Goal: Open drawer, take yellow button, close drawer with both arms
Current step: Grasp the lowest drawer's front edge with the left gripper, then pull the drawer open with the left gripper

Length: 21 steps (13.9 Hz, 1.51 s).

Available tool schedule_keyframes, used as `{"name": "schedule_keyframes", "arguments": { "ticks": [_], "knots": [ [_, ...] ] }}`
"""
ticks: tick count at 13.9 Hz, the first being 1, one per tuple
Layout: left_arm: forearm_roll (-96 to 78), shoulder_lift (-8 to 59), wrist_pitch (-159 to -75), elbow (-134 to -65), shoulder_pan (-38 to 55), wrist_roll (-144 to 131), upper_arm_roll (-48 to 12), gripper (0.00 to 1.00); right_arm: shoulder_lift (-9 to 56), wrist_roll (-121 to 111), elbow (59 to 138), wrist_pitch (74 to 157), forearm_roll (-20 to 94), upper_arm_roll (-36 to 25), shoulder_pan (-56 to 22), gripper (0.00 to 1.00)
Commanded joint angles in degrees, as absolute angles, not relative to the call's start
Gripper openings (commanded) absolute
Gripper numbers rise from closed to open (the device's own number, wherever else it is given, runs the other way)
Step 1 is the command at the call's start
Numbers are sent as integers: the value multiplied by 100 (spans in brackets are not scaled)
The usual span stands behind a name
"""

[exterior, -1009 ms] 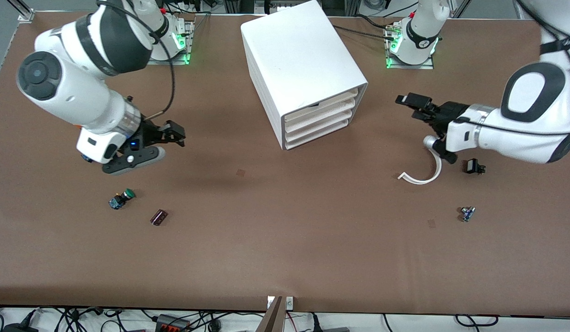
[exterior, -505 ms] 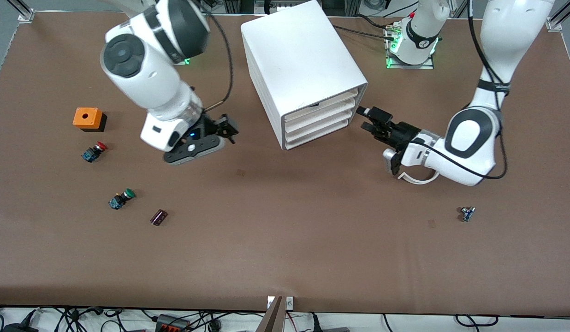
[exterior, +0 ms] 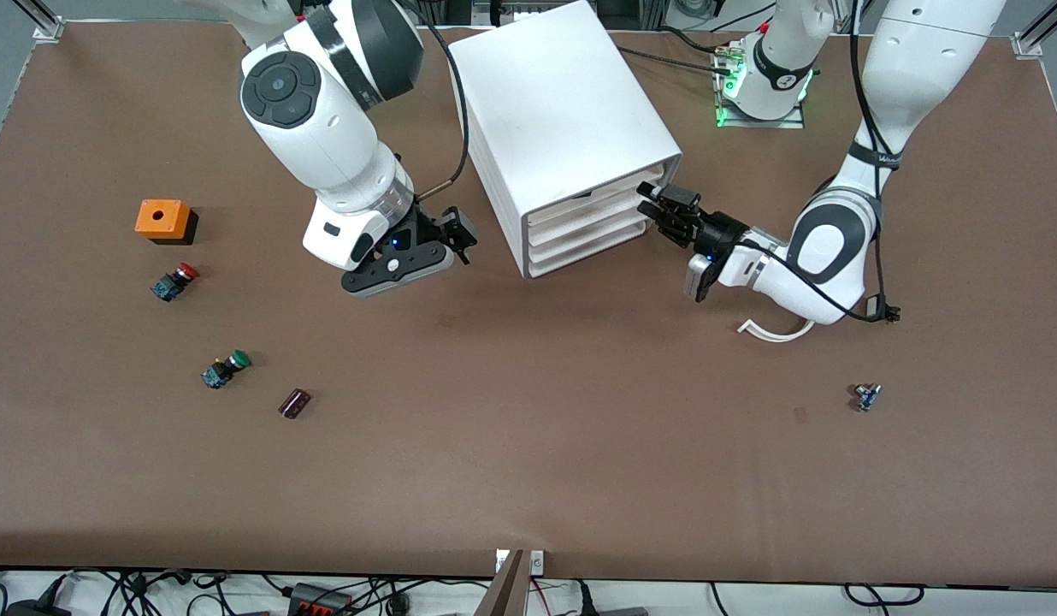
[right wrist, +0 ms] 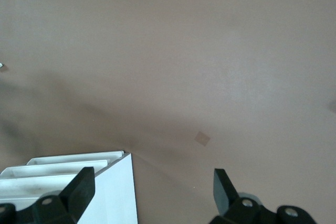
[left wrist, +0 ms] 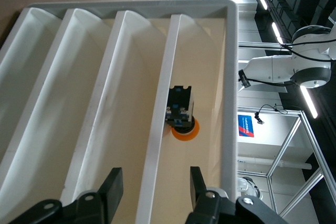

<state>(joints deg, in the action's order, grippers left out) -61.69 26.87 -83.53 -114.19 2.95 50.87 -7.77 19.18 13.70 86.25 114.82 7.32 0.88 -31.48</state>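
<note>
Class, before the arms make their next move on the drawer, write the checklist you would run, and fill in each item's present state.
1. Left gripper at the cabinet's drawer fronts: ok.
2. Left gripper closing to take hold: ok.
3. Top drawer pulled out: not ok, it sits level with the other fronts.
4. Button in the drawer: ok, orange cap seen in the left wrist view.
5. Right gripper open, beside the cabinet over bare table: ok.
6. Left fingers gripping a drawer front: not yet.
</note>
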Motion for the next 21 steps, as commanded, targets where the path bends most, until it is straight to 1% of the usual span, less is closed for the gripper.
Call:
{"name": "schedule_keyframes", "arguments": {
  "ticks": [1, 3, 4, 5, 6, 7, 9, 10, 15, 16, 18, 21],
  "knots": [
    [-6416, 2593, -8517, -11715, 448, 5343, -782, 57, 1986, 1424, 8490, 11435, 809, 53, -3182, 100],
    [-6565, 2567, -8665, -11847, 545, 5396, -782, 53, 1978, 1424, 8490, 11400, 809, 44, -3173, 100],
    [-6565, 2566, -8710, -11865, 580, 5423, -782, 45, 1978, 1424, 8490, 11391, 809, 44, -3173, 100],
    [-6565, 2575, -8701, -11874, 589, 5510, -782, 32, 1978, 1424, 8490, 11391, 817, 44, -3173, 100],
    [-6565, 2575, -8710, -11918, 615, 5563, -782, 23, 1969, 1424, 8490, 11382, 817, 44, -3173, 100],
    [-6565, 2575, -8719, -11944, 659, 5572, -782, 21, 1969, 1424, 8482, 11382, 817, 44, -3173, 100],
    [-6565, 2575, -8701, -11909, 633, 5572, -782, 5, 1969, 1424, 8490, 11382, 817, 44, -3173, 100],
    [-6565, 2575, -8701, -11866, 607, 5572, -774, 3, 1977, 1424, 8490, 11382, 817, 44, -3173, 100],
    [-6373, 2654, -8710, -11479, 335, 5546, -677, 4, 1986, 1415, 8481, 11452, 958, 44, -3173, 100],
    [-6311, 2759, -8710, -11313, 186, 5537, -668, 4, 1986, 1415, 8481, 11452, 958, 44, -3173, 100],
    [-5900, 3066, -8701, -10699, 10, 5502, -677, 4, 1986, 1415, 8481, 11452, 958, 44, -3173, 100],
    [-5713, 3436, -8701, -10100, -184, 5502, -677, 5, 1986, 1415, 8473, 11496, 967, 44, -3173, 100]
  ]
}}
